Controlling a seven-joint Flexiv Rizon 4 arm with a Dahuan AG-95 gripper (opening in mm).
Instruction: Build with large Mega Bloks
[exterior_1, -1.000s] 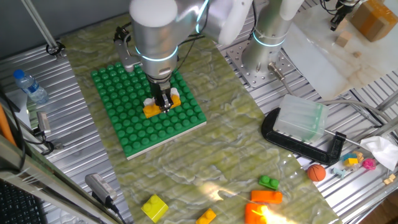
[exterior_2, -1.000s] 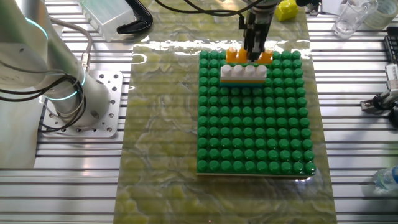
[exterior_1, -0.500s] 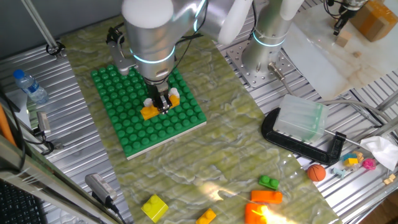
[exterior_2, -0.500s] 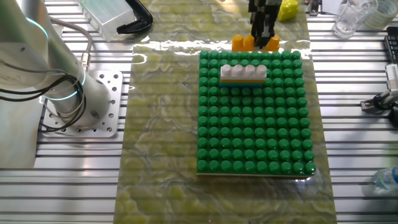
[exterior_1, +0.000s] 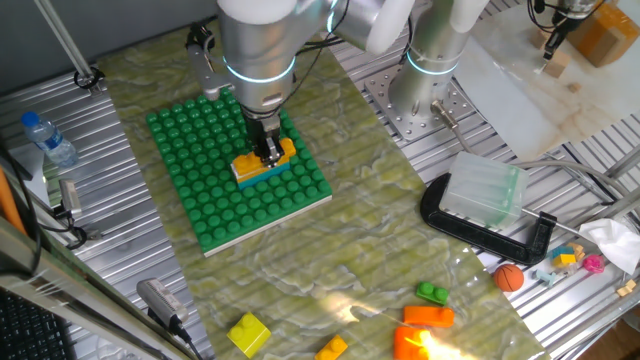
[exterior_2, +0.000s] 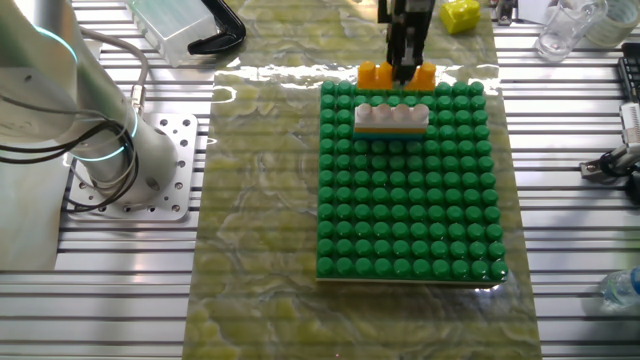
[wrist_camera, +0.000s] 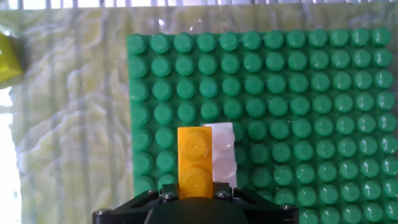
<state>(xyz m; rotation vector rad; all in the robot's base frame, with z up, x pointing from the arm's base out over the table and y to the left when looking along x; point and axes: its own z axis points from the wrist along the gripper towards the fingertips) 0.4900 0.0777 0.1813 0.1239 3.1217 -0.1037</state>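
My gripper (exterior_1: 268, 150) is shut on a yellow-orange four-stud brick (exterior_1: 262, 163) and holds it well above the green studded baseplate (exterior_1: 200, 195). In the other fixed view the gripper (exterior_2: 404, 66) holds the brick (exterior_2: 372, 75) over the far edge of the baseplate (exterior_2: 420, 220), just behind a white four-stud brick (exterior_2: 391, 116) that stands on the plate. In the hand view the yellow-orange brick (wrist_camera: 195, 158) sticks out from between the jaws (wrist_camera: 195, 191), and the white brick (wrist_camera: 221, 155) lies right beside it on the baseplate (wrist_camera: 311, 93).
Loose bricks lie off the plate: a yellow one (exterior_1: 248, 333), a green one (exterior_1: 432, 293) and orange ones (exterior_1: 428, 316). The yellow brick also shows in the other fixed view (exterior_2: 461, 15). A black clamp (exterior_1: 480, 228) with a clear box (exterior_1: 485, 190) stands at the right. A water bottle (exterior_1: 48, 138) lies at the left.
The yellow-orange brick was over the baseplate's edge row behind the white brick. My gripper lifted it, and now holds it a little higher.
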